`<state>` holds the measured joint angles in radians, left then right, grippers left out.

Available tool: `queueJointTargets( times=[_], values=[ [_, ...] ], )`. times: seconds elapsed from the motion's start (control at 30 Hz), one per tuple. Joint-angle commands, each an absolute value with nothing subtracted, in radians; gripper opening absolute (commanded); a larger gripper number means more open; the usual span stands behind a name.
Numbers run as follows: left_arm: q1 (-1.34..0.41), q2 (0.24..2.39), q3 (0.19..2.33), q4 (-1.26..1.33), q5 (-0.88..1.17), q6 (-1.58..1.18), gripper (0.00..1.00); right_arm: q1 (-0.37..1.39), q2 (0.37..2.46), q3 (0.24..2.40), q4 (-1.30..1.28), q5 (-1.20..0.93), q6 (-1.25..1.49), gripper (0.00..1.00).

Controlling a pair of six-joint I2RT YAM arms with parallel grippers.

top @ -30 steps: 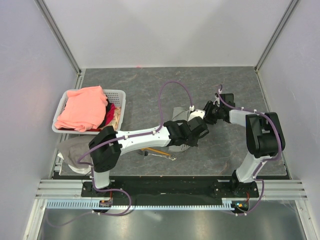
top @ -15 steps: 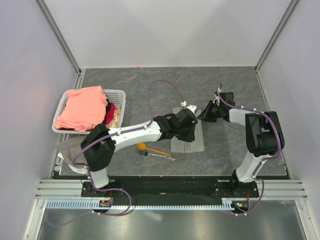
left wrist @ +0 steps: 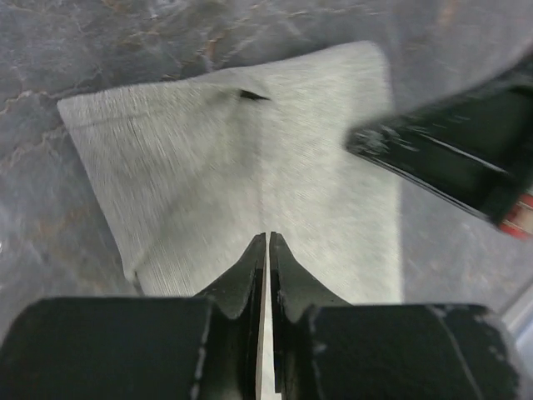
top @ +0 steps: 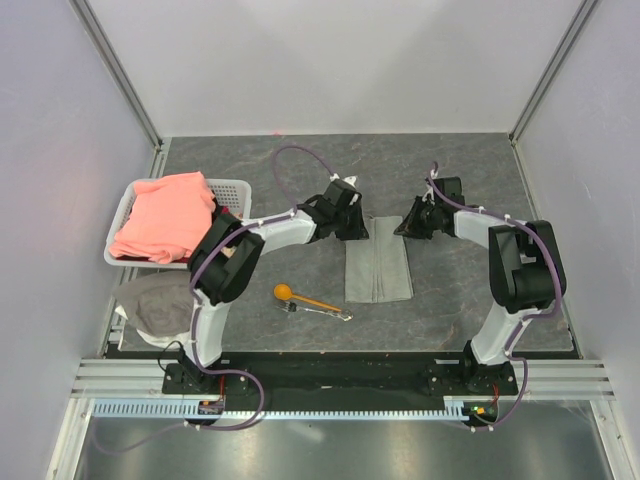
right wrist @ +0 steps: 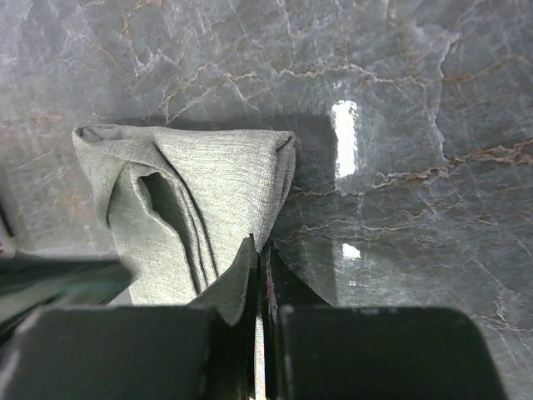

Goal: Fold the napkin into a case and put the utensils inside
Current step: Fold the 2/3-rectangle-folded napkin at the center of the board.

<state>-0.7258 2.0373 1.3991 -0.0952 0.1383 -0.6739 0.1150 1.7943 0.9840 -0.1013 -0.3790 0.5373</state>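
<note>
Lying flat mid-tabletop (top: 460, 180): napkin (top: 378, 270), folded into a narrow oblong. Pinching its far right corner with the right fingers (right wrist: 279, 287). Hovering at its far left corner with left fingers (left wrist: 246, 275) nearly pressed together, grip on cloth unclear. Resting near its left front: spoon (top: 285, 292) and fork (top: 325, 312), side by side.
</note>
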Motion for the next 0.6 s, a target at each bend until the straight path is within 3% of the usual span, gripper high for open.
queueJointTargets(
  times=[0.0, 0.57],
  values=[
    [-0.727, 2.118, 1.483, -0.005, 0.140, -0.670, 0.09, 0.144, 1.761, 1.048, -0.169, -0.290, 0.509, 0.00],
    [-0.723, 2.223, 1.434, 0.101, 0.201, -0.802, 0.06, 0.357, 1.741, 1.164, -0.310, 0.015, 0.681, 0.00]
  ],
)
